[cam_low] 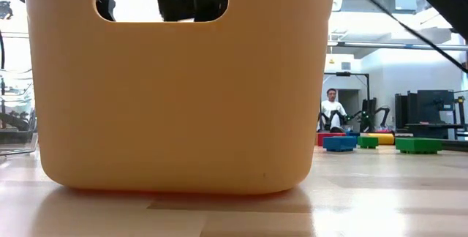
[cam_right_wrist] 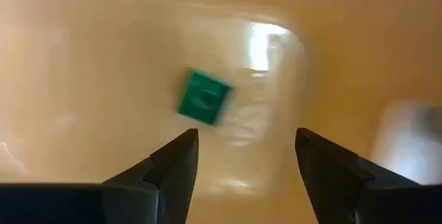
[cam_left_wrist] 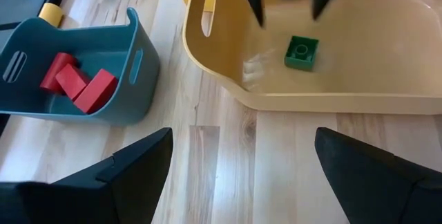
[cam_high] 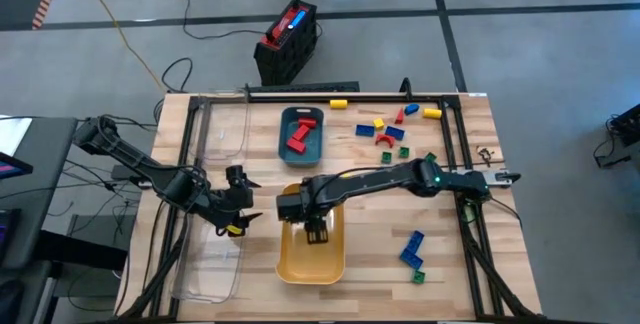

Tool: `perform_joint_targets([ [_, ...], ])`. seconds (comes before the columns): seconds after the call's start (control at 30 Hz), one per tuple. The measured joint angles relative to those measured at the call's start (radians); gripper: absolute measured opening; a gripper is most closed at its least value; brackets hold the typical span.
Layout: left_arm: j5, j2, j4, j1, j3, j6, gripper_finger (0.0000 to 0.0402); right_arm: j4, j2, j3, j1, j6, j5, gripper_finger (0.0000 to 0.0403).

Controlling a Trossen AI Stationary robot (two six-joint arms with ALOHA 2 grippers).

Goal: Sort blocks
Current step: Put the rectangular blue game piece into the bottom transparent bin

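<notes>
Green block in yellow tray, right hand above it.

High view: right hand is seen over the yellow tray; left hand waits beside it, spread wide.
Left wrist: green block lies on the tray floor (red blocks in teal tray).
Right wrist: fingers parted, nothing held.
</notes>
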State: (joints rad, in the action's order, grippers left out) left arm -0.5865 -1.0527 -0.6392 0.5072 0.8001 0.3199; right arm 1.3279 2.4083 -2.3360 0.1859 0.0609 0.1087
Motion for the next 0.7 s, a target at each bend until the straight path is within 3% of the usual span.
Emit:
perform_joint_targets([
  [0.4, 0.000, 0.000, -0.024, 0.000, 0.001, 0.018, 0.0347, 0.119, -0.342, 0.002, 0.048, 0.052, 0.250, 0.0249],
  [0.53, 0.000, 0.000, -0.025, 0.000, 0.001, 0.028, 0.0347, 0.234, -0.411, 0.002, 0.058, 0.096, 0.324, 0.0249],
  [0.7, 0.000, 0.000, -0.022, 0.000, 0.001, 0.036, 0.0347, 0.229, -0.469, 0.066, 0.050, 0.108, 0.353, 0.0249],
])
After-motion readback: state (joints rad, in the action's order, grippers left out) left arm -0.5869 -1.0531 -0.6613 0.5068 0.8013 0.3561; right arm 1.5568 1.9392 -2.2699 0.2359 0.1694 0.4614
